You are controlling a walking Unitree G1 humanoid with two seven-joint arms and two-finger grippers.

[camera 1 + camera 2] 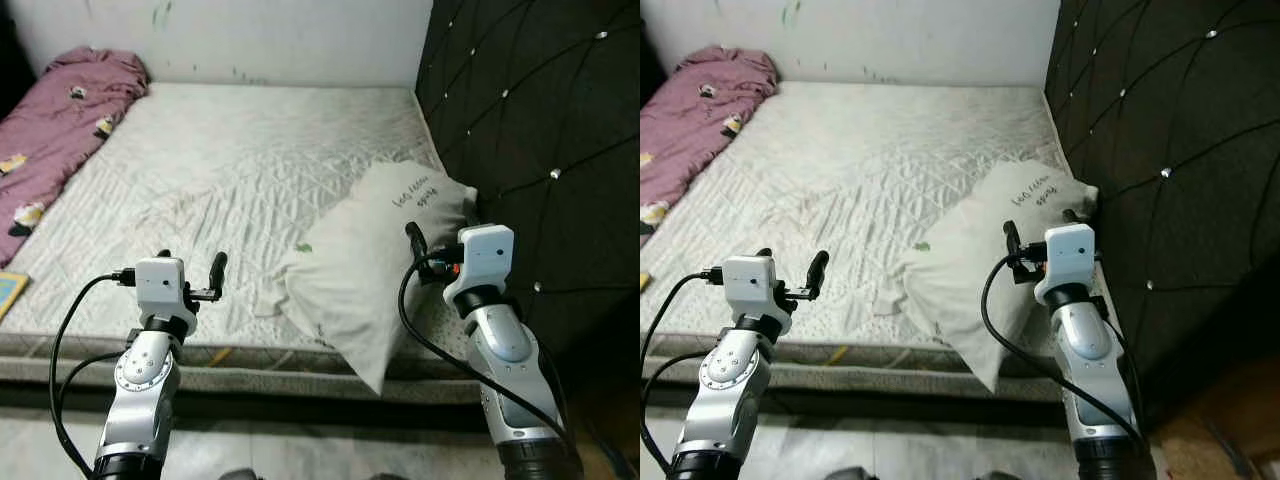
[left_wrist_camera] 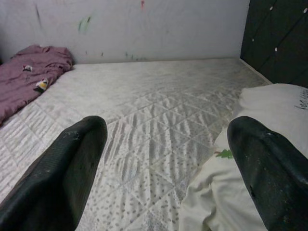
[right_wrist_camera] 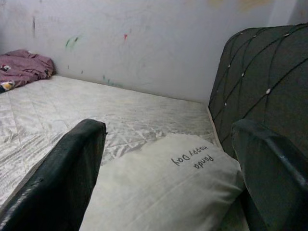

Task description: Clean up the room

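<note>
A white pillow with dark lettering lies crooked on the near right part of the quilted mattress, one corner hanging over the front edge. My right gripper is open and hovers above the pillow's right side, close to the headboard. My left gripper is open too, held over the mattress's front edge to the left of the pillow. Neither gripper holds anything. A crumpled pink blanket lies along the far left of the bed.
A black tufted headboard rises along the right side. A white wall closes the far end. A flat blue and yellow thing lies at the mattress's left front edge. Bare floor runs below the bed frame.
</note>
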